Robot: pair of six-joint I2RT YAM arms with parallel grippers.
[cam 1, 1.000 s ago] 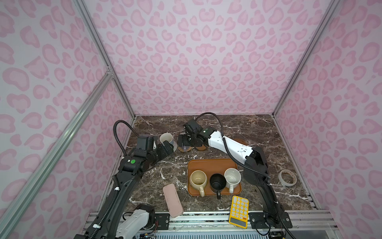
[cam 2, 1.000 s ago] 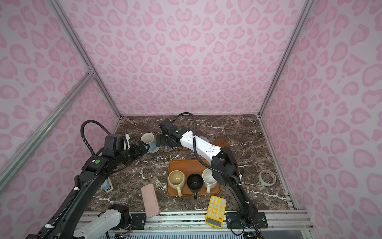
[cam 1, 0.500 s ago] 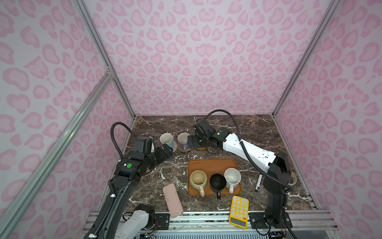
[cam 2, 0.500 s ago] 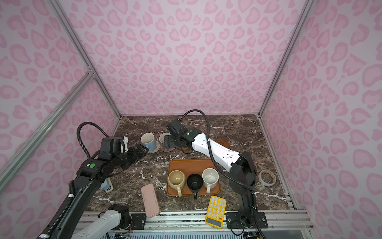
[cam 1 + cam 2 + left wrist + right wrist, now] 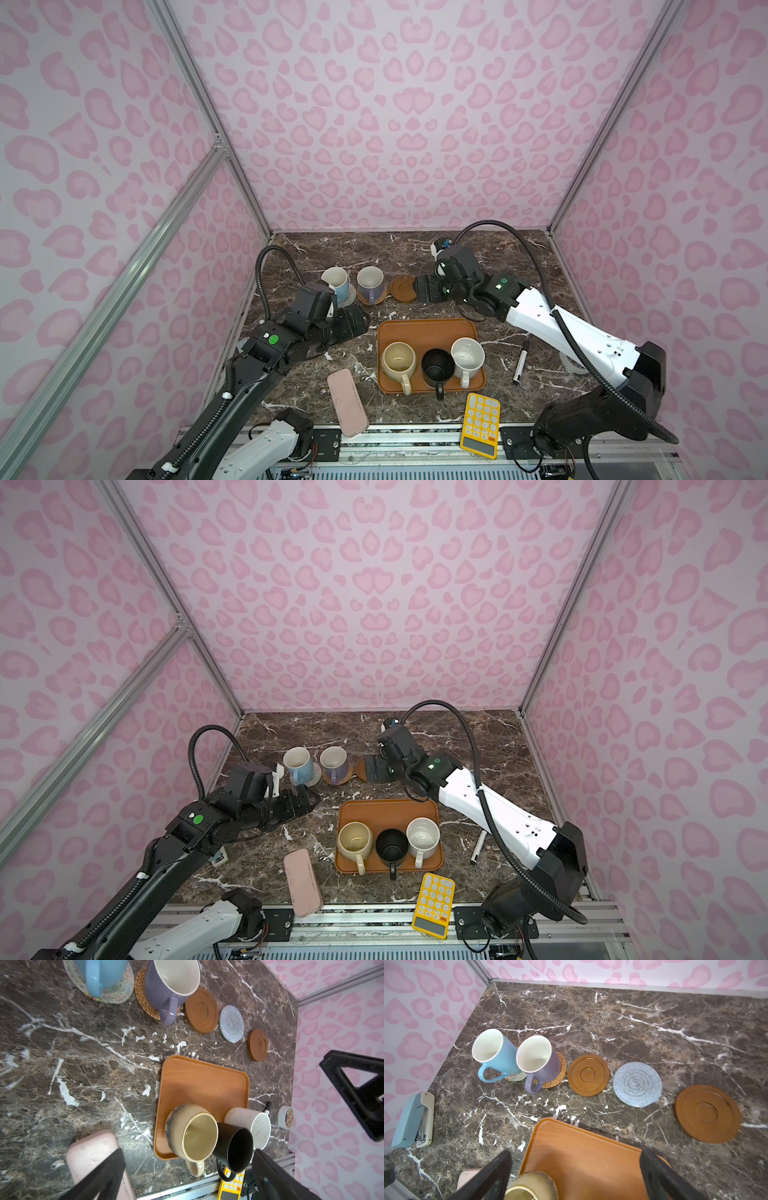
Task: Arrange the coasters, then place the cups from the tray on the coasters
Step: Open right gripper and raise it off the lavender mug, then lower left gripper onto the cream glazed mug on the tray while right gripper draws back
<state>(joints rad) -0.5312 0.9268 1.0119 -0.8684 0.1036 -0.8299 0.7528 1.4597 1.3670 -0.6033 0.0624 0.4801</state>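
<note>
In both top views the left gripper [image 5: 353, 326] hangs high over the brown marble tabletop [image 5: 415, 253], jaws spread and empty; it has drawn back toward the front right from the light blue handled mug [image 5: 336, 283], which it stood against a second ago; the right gripper [image 5: 424, 289], likewise spread and empty, has pulled away rightward from the lavender handled mug [image 5: 370, 281] and now sits just past a smooth brown rimmed coaster [image 5: 402, 289]; both mugs stand upright side by side at the back left, off the orange-brown rectangular tray [image 5: 428, 332]; on the tray's near half, unmoved, the cream-yellow rounded mug [image 5: 398, 360], the black mug [image 5: 437, 366] and the speckled white mug [image 5: 468, 356] stand in a row, handles toward the front; a pink oblong case [image 5: 347, 397] and a yellow calculator [image 5: 480, 419] lie near the front edge.

From the left wrist, two black fingers [image 5: 108, 1174] stand wide apart with nothing pinched; the light blue mug rests on the woven off-white coaster [image 5: 118, 995], the lavender one on the woven tan rattan coaster [image 5: 142, 1001]; next in line lie the brown coaster, the woven grey-blue coaster [image 5: 231, 1023] and a second brown rimmed coaster [image 5: 257, 1044], all three bare.

From the right wrist, the fingers [image 5: 492, 1172] gape above the tray's far edge; the five coasters run in one line; a pale blue stapler [image 5: 413, 1120] lies by the wall.
</note>
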